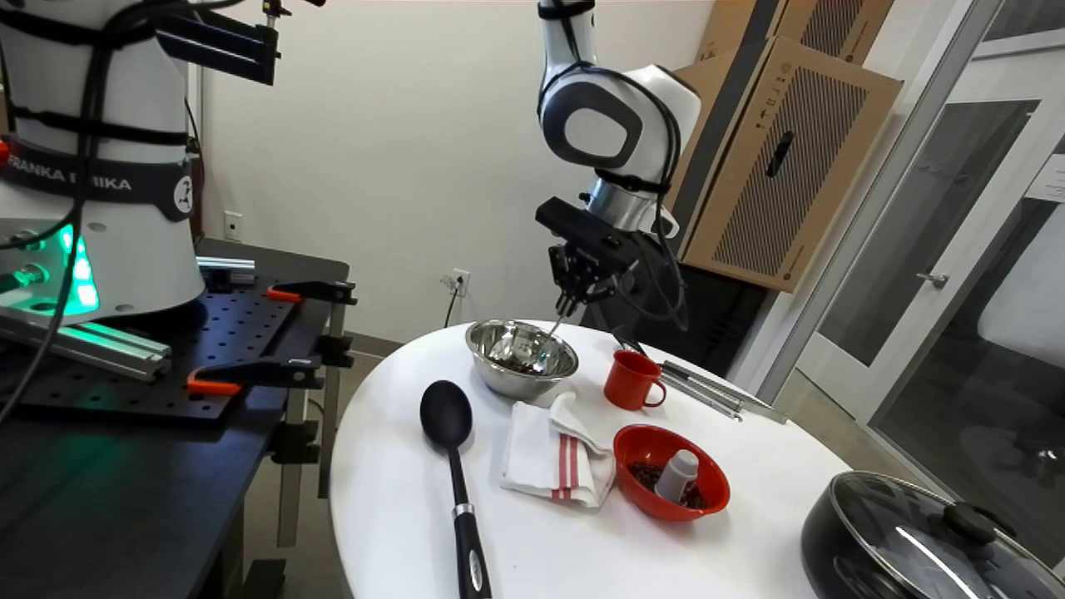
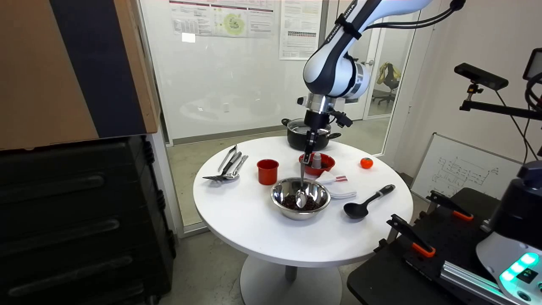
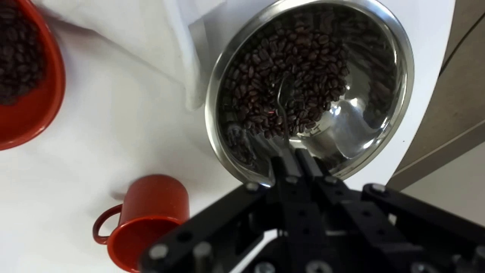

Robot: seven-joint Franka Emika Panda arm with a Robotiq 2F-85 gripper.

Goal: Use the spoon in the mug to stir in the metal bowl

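Observation:
My gripper (image 3: 298, 153) is shut on the thin silver spoon (image 3: 287, 87), whose handle runs down from the fingertips. In the wrist view, the spoon's head lies among dark beans (image 3: 318, 68) inside the metal bowl (image 3: 363, 132). That shiny steel bowl (image 2: 298, 215) stands upright on the table in both exterior views, with the gripper (image 2: 306, 159) above its rim and the spoon head (image 2: 301, 199) within it. Beside the bowl stands the red mug (image 1: 631, 381), which shows its handle. Part of the mug's opening (image 3: 147, 235) shows in the wrist view; the gripper covers the rest.
A folded white towel (image 1: 553, 457) lies close to the steel bowl. Near it are a red bowl (image 1: 715, 491) with beans and a cup, and a long black spoon (image 1: 447, 416). A lidded pot (image 2: 296, 139), metal utensils (image 2: 226, 173) and a tomato (image 2: 366, 163) share the table.

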